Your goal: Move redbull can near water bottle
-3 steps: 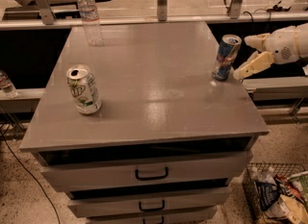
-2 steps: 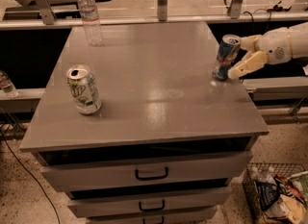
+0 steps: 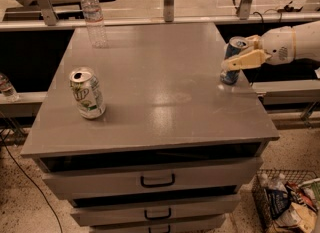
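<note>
At right edge of table (image 3: 160, 107), hand (image 3: 235, 53) seemingly clasps upright redbull can (image 3: 230, 75); capped water bottle (image 3: 93, 19) far-left corner.

Green "UP" on silver can (image 3: 88, 94); gripper (image 3: 236, 52) jaws at redbull can (image 3: 230, 76), right.

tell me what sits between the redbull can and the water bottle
Nothing: the camera view shows only bare tabletop between redbull can and bottle. The other can stands front left, off that line. The gripper is at the redbull can.
</note>
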Robot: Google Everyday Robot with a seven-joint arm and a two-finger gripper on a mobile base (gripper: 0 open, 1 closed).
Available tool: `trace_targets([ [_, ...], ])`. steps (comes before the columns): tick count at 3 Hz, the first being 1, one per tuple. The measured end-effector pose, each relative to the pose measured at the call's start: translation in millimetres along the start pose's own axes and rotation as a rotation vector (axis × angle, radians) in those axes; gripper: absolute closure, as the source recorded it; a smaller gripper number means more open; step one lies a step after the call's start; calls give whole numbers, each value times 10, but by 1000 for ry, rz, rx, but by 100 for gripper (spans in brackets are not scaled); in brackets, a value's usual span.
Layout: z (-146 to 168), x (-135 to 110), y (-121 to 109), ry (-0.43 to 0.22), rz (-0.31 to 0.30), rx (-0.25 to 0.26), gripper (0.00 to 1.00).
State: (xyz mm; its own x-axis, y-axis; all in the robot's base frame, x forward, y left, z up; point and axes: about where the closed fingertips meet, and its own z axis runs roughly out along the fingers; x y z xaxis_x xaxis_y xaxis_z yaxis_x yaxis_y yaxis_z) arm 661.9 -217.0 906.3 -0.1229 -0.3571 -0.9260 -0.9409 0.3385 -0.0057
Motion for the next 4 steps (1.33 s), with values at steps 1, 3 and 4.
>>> trace_targets([
  [1, -54, -183, -63, -50, -54, 21, 63],
  [3, -263, -627, -136, -122, -121, 72, 100],
  [4, -62, -714, -181, -152, -129, 68, 100],
])
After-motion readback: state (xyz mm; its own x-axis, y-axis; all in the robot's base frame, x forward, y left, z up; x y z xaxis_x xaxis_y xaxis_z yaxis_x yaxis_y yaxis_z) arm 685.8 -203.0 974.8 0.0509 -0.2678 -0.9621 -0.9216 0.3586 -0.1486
